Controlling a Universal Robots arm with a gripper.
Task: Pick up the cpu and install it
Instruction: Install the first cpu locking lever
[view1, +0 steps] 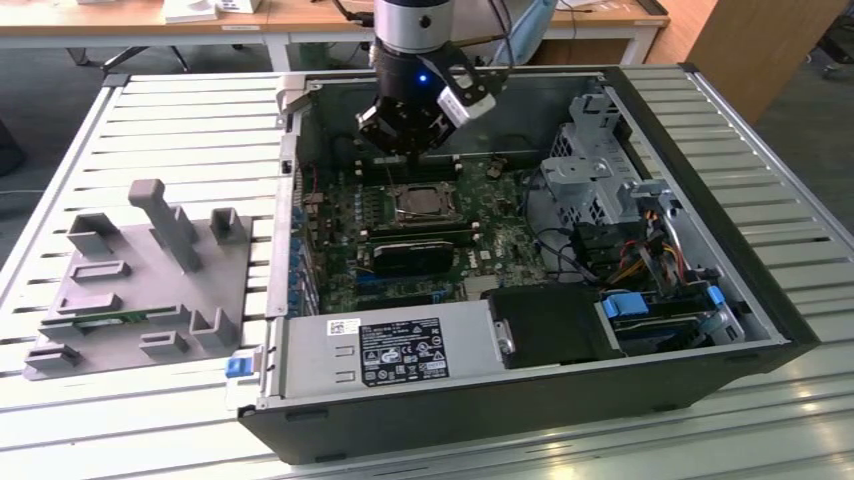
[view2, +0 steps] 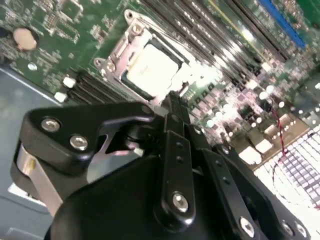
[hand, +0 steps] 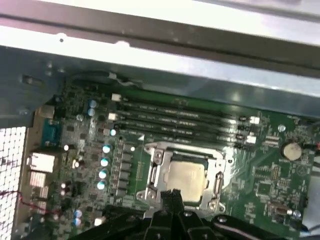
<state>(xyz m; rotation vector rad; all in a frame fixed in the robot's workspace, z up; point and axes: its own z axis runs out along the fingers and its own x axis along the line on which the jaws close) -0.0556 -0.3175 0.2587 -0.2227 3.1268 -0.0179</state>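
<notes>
The cpu (view1: 424, 203), a square chip with a shiny silver top, lies flat in the metal-framed socket on the green motherboard (view1: 501, 262) inside the open computer case. It also shows in both wrist views, cpu (view2: 152, 67) and cpu (hand: 186, 175), seated within the socket frame. My gripper (view1: 411, 152) hangs above the board just behind the socket, apart from the chip. In the wrist views the black fingertips (hand: 175, 196) meet, so the gripper (view2: 172, 100) is shut with nothing held.
A black heatsink block (view1: 411, 255) sits on the board just in front of the socket. The power supply (view1: 387, 350), a drive cage (view1: 587, 150) and coloured cables (view1: 641, 250) crowd the case. A grey holder (view1: 140, 270) stands on the slatted table at the exterior view's left.
</notes>
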